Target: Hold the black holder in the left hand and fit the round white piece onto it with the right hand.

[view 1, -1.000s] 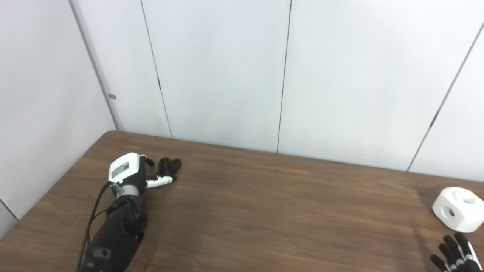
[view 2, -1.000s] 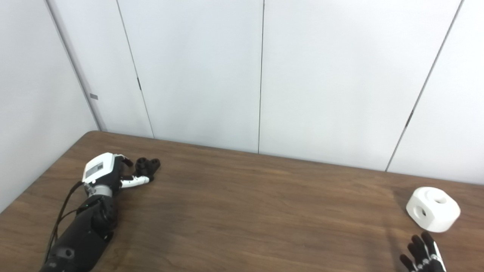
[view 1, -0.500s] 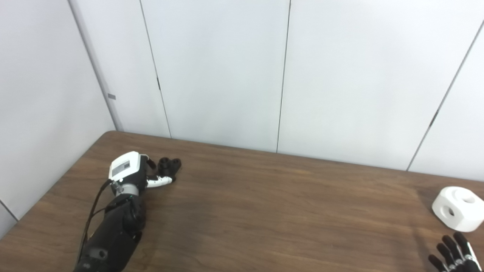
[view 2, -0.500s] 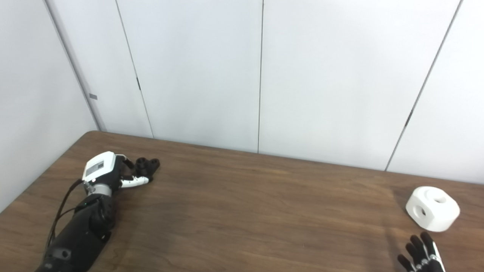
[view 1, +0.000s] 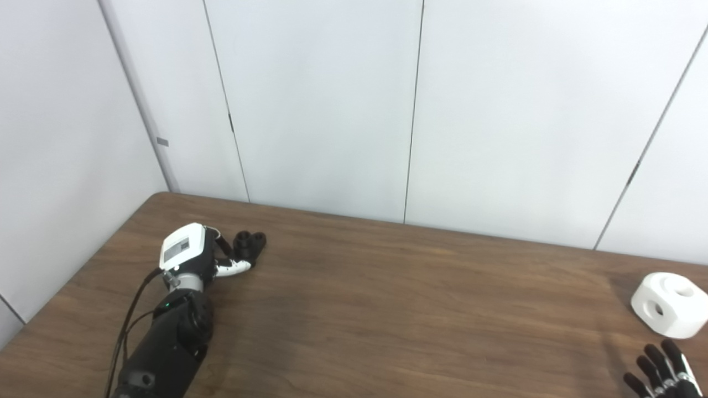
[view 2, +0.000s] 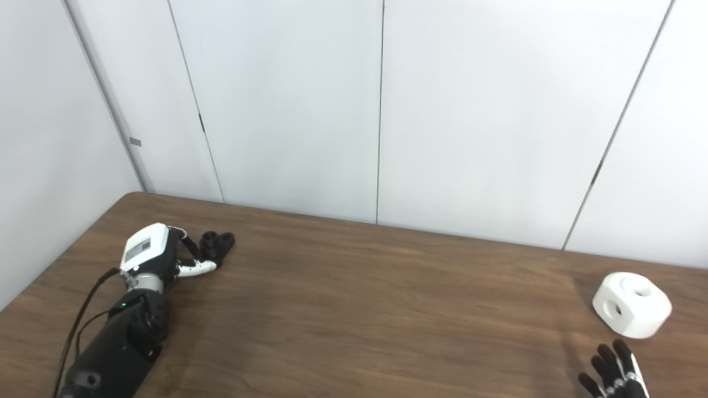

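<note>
The black holder is a small dark piece with two round tops. It stands on the brown table at the far left. My left hand lies on the table just left of it. Its white thumb lies against the holder's near side and a dark finger curls by its left side; the hand has not closed around it. The round white piece, chunky with round holes, sits at the far right. My right hand is open with fingers spread, at the bottom right corner, a little short of the white piece.
White wall panels stand directly behind the table's far edge. The table's left edge runs diagonally close to my left arm.
My left hand's fingers have curled a little closer to the holder. My right hand has stayed at about the same height in the picture. The holder and the white piece have not moved.
</note>
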Controlling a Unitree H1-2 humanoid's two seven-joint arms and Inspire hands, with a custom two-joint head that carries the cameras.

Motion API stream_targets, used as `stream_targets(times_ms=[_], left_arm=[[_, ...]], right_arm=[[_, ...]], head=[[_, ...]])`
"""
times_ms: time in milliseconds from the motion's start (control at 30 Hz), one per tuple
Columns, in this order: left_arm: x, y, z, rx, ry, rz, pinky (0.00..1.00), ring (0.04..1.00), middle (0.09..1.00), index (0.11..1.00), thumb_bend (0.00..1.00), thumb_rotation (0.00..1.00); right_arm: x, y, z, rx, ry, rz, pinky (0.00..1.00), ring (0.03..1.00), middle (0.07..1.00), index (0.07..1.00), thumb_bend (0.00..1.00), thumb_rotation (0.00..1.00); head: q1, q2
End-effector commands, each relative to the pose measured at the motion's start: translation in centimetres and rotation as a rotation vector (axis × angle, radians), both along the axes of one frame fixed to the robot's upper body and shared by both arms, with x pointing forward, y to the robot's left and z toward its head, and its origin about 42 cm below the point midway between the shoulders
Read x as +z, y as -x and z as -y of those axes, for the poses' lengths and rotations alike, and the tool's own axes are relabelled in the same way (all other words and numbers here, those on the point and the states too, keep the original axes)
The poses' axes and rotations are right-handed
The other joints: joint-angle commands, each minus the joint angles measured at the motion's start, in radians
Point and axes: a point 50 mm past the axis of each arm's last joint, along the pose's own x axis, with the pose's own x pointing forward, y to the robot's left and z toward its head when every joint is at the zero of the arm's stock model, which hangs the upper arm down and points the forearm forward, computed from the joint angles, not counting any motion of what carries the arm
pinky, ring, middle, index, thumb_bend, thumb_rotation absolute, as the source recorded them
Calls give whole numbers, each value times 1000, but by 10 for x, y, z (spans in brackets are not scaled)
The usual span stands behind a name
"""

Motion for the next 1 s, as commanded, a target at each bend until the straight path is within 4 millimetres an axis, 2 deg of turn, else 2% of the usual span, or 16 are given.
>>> stream_targets(times_ms=[0, 133, 300, 667, 833, 967], left_arm=[[8, -2, -5, -3, -2, 37, 912, 899, 777, 480, 524, 57], [9, -1, -2, 3, 32, 48, 833, 863, 762, 480, 522, 49], [10, 0, -1, 5, 44, 42, 782, 844, 763, 481, 520, 45], [9, 5, 5, -67, 42, 43, 742, 818, 749, 482, 519, 45], [12, 16, 19, -149, 21, 82, 721, 795, 726, 481, 519, 44], [14, 27, 36, -230, 4, 108, 712, 807, 744, 482, 519, 47]], right_arm=[[-15, 12, -5, -4, -41, -47, 906, 973, 972, 1000, 580, 953], [-15, 12, -5, -13, -29, -51, 896, 969, 964, 1000, 598, 956], [-14, 12, -5, -14, -20, -47, 890, 975, 965, 1000, 599, 963], [-13, 12, -7, -15, -13, -47, 878, 973, 966, 1000, 594, 969], [-14, 11, -7, -11, 1, -45, 873, 971, 968, 1000, 589, 969], [-13, 12, -8, -14, 11, -45, 865, 962, 966, 1000, 598, 971]], head=[[0, 1], [0, 2], [-2, 4], [-14, 9], [-22, 16], [-29, 22]])
